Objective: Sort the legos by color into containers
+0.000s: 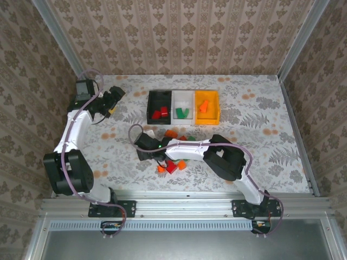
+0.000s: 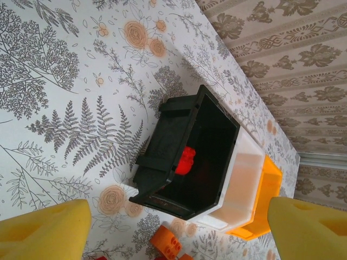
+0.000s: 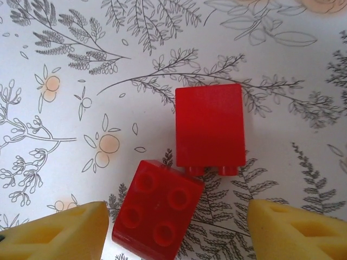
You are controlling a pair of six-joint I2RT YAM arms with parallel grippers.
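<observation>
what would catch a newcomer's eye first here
Three bins in a row at the table's far middle: black bin, white bin, orange-yellow bin, each holding bright bricks. Nearer, loose bricks lie scattered under the right arm, and the right hand hangs open over two red bricks.

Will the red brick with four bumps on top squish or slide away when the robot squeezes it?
Probably no squishing: the red brick looks like hard, shiny plastic. Its smooth sides might slip, though the right gripper's yellow pads look soft. Sitting flat, it shouldn't roll, but may nudge the other red brick.
</observation>
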